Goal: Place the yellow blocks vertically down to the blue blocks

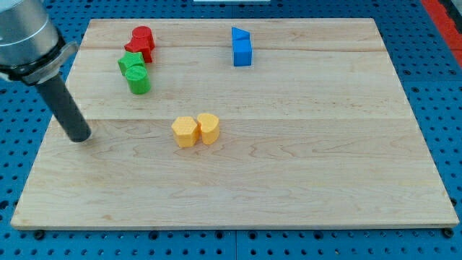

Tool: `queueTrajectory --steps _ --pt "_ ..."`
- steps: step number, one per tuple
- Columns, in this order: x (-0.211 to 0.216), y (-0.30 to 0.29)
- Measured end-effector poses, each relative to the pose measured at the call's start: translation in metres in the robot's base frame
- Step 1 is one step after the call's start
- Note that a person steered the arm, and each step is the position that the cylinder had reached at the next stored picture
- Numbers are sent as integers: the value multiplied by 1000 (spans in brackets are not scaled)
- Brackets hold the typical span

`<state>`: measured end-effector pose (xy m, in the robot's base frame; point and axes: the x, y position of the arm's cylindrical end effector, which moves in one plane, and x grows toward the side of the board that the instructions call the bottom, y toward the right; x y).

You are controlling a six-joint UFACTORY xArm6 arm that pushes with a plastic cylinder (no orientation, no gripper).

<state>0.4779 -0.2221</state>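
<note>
Two yellow blocks sit side by side near the board's middle: a hexagonal one [185, 131] on the left and a rounder one [208, 128] touching its right side. Two blue blocks stand at the view's top, right of centre: a triangular one [240, 34] above a cube [243, 53], touching. My tip [79, 136] rests on the board at the view's left, well to the left of the yellow blocks and apart from every block.
Two red blocks [141, 42] sit at the view's top left. Just below them are a green star block [131, 62] and a green cylinder [138, 79]. The wooden board [289, 180] lies on a blue perforated table.
</note>
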Motion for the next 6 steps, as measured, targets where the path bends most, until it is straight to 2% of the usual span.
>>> queueTrajectory --steps 4,6 --pt "0 223" --pt "37 243"
